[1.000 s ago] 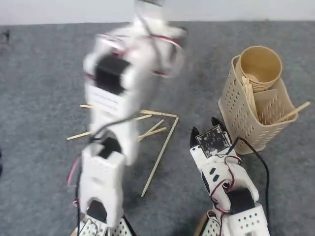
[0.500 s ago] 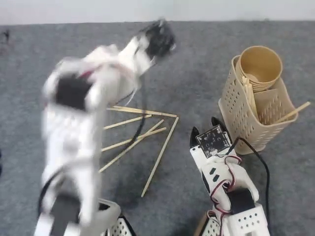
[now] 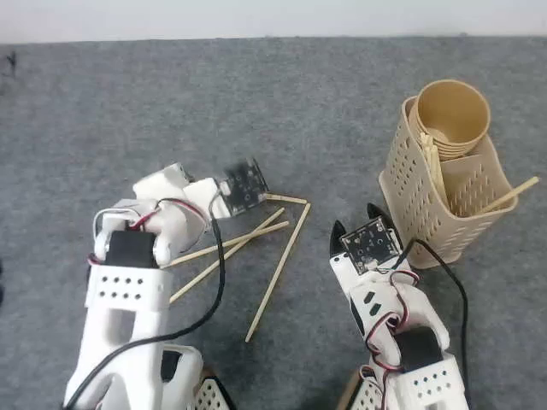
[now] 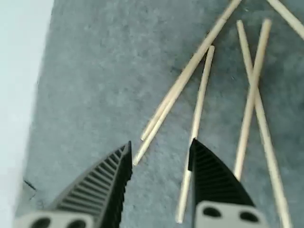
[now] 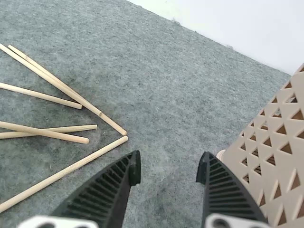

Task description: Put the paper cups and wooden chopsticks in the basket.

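Several wooden chopsticks (image 3: 275, 262) lie scattered on the grey mat left of centre. My left gripper (image 4: 160, 151) hangs low over their far ends, open, with one chopstick (image 4: 195, 126) running between its fingers and nothing gripped. In the high view the left gripper (image 3: 249, 191) sits at the sticks' upper left. A beige perforated basket (image 3: 425, 213) stands at the right, holding stacked paper cups (image 3: 451, 113) and a few chopsticks (image 3: 511, 196). My right gripper (image 5: 168, 164) is open and empty, low over the mat between the basket (image 5: 280, 156) and the loose chopsticks (image 5: 61, 95).
The grey mat (image 3: 342, 102) stretches bare behind the arms up to a white wall strip at the back. The right arm's base and cables (image 3: 410, 333) stand close to the basket's near side.
The left arm has swung down from high over the mat to low above the chopsticks, hiding some of them in the high view. The right arm and the basket have stayed put.
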### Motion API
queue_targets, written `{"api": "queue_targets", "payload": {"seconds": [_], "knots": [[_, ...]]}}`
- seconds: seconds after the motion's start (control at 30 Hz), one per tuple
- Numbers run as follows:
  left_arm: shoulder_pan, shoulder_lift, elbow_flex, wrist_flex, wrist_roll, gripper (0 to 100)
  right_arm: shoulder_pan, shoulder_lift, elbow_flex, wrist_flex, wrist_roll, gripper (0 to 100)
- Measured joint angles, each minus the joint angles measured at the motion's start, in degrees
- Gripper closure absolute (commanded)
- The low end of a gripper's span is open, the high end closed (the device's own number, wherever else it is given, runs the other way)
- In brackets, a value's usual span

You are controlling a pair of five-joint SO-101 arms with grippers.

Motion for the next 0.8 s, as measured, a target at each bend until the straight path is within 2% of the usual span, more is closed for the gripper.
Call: {"api": "queue_targets", "payload": {"seconds": [0.1,0.3,0.4,0.8], "knots": [[-0.4,5.2,-2.5,3.2,-3.7,81,0.0,0.0,0.0,0.0,0.0,79.0],[-1.5,26.6,-17.4,12.4,-3.6,81,0.0,0.0,0.0,0.0,0.0,79.0],[-1.4,36.4,-24.4,13.0,-3.6,81,0.0,0.0,0.0,0.0,0.0,79.0],[-0.6,67.4,-48.9,12.7,-10.9,81,0.0,0.0,0.0,0.0,0.0,79.0]]}}
